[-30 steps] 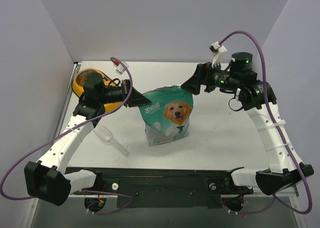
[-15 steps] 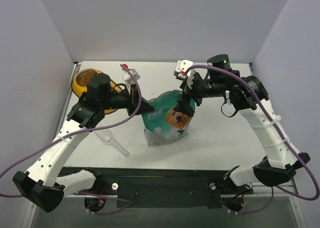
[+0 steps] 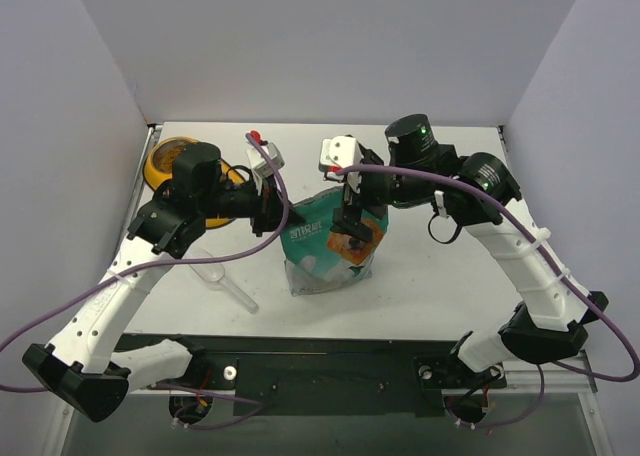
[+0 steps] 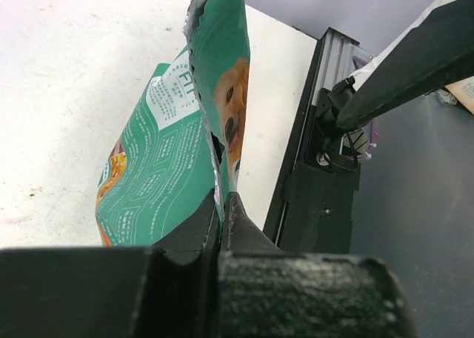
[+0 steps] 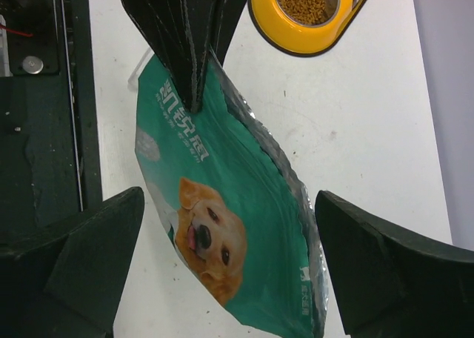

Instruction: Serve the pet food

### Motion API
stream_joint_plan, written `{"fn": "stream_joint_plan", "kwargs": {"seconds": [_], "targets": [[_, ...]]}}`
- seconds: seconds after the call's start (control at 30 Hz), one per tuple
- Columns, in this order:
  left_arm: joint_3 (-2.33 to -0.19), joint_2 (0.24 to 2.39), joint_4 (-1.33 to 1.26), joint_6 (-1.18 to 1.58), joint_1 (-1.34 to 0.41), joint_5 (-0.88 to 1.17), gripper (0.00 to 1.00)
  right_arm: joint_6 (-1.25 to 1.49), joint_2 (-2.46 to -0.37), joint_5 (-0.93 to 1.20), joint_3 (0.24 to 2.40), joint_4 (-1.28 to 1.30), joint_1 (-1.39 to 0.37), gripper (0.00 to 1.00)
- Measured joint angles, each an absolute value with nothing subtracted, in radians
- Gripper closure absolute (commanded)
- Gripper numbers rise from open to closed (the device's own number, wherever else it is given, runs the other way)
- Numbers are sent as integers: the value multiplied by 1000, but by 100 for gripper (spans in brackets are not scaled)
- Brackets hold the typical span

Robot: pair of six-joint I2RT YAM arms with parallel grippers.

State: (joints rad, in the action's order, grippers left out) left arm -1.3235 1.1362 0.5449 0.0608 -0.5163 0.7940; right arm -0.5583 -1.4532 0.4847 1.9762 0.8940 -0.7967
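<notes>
Your right claw had swung in from 2 o'clock, wide over the pouch your left claw pinched; pet food sat in the 10 o'clock feeder; you needed a square bite on the free lip.

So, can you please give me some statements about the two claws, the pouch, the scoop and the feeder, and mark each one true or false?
1. The left claw is shut on the top edge of the pouch. True.
2. The right claw is shut on the pouch. False: it is open, with one finger on each side of the pouch.
3. The clear scoop sits inside the pouch. False: it lies on the table, to the left of the pouch.
4. There is kibble in a steel bowl of the yellow feeder. True.
</notes>
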Motion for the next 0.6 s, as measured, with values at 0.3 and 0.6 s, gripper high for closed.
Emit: {"fn": "stream_joint_plan", "kwargs": {"seconds": [0.3,0.6], "targets": [[-1334,1143,561,-53,-516,835,100,-615,-1523,448,1979,902,-828,22],[-1290,1127,485,-22,-516,856,100,-654,-1570,425,1979,903,-832,39]]}}
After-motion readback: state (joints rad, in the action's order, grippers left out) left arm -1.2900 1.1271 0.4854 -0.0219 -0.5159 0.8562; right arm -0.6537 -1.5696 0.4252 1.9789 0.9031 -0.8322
